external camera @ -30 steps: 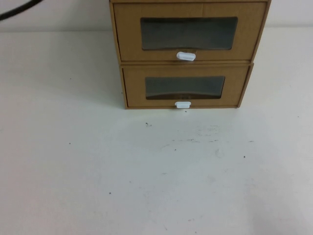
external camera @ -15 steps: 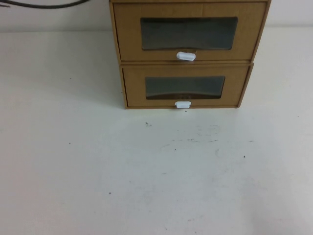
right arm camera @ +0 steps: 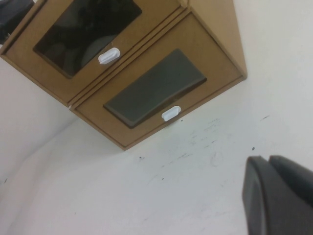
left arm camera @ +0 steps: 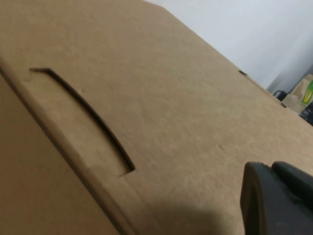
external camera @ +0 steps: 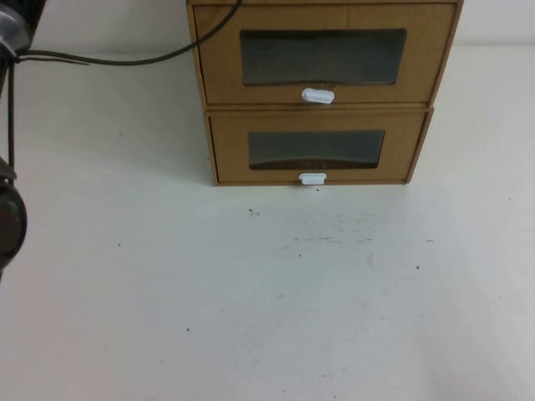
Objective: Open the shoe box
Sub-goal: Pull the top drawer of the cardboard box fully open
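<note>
You have two brown cardboard boxes stacked at the top centre of the high view: the upper shoe box [external camera: 324, 52] sits squarely on the lower shoe box [external camera: 318, 149]. Both drawer fronts are flush and closed. Each front has a dark window with a white pull tab below it, the upper tab [external camera: 318, 96] and the lower tab [external camera: 313, 178].

The boxes stand at the far side of the pale desk [external camera: 267, 301].

Your left gripper [left arm camera: 279, 200] shows only as a dark piece in the lower right of the left wrist view, close over a cardboard face with a curved slit [left arm camera: 83, 110]. You cannot tell whether it is open or closed.

Your right gripper [right arm camera: 279, 196] is fully closed with nothing seen in it. It is above the desk in front of the boxes, well apart from them.

The left arm [external camera: 8, 221] and a black cable [external camera: 125, 60] show at the left edge of the high view.
</note>
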{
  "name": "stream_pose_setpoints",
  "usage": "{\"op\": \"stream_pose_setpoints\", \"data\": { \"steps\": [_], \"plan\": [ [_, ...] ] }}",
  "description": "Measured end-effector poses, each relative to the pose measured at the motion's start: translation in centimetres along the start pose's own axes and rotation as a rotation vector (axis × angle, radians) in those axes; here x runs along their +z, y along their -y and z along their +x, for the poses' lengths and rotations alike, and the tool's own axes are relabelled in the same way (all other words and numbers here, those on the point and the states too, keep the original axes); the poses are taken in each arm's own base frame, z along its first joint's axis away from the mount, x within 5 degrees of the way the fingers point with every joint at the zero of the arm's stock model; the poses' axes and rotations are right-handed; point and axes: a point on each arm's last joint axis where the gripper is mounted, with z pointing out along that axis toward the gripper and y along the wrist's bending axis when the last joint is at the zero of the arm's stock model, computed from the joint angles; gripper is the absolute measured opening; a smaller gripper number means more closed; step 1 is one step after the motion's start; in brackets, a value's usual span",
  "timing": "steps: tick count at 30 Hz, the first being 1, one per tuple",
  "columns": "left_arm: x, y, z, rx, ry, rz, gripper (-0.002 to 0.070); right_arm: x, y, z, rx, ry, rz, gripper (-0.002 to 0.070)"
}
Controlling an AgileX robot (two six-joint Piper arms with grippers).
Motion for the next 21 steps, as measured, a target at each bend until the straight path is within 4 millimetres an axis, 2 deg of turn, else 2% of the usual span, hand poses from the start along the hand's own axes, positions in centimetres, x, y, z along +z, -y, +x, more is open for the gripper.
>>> {"op": "stream_pose_setpoints", "data": {
  "steps": [13,18,21],
  "plan": [
    [1.2,1.3,0.6,0.106,-0.082,-0.065,-0.0004,0.0,0.0,0.0,-0.004,0.0,0.001,-0.0018],
    [0.9,2.2,-0.2,0.132,-0.075,-0.055,-0.0004,0.0,0.0,0.0,-0.004,0.0,0.001,-0.0018],
    [0.4,3.6,-1.5,0.175,-0.04,-0.037,-0.0004,0.0,0.0,0.0,-0.004,0.0,0.001,-0.0018]
  ]
}}
